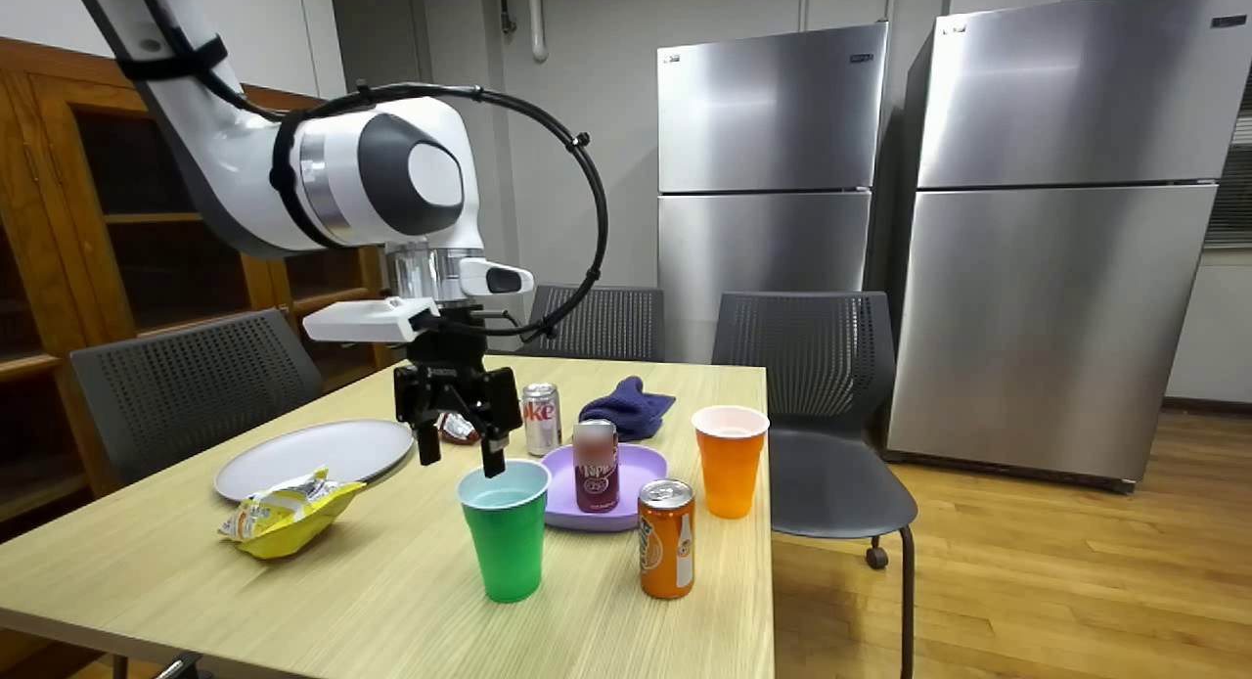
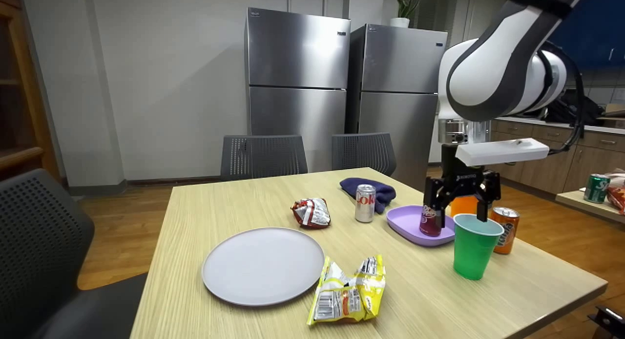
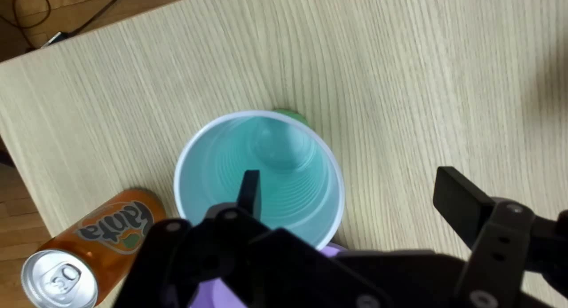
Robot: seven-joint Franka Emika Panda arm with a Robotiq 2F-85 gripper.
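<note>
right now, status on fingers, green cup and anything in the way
Fingers open, nothing held. Green cup upright, ungripped. Fanta can and purple plate close, possibly crowding it.

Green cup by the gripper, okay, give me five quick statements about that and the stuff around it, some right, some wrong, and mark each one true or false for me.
1. The gripper is open, and in the wrist view one finger shows over the mouth of the green cup. True.
2. The green cup is lying on its side. False: it stands upright on the table.
3. A dark red can stands on the purple plate. True.
4. The gripper is clamped on the dark red can. False: it holds nothing.
5. The orange can stands on the table near the green cup. True.
</note>
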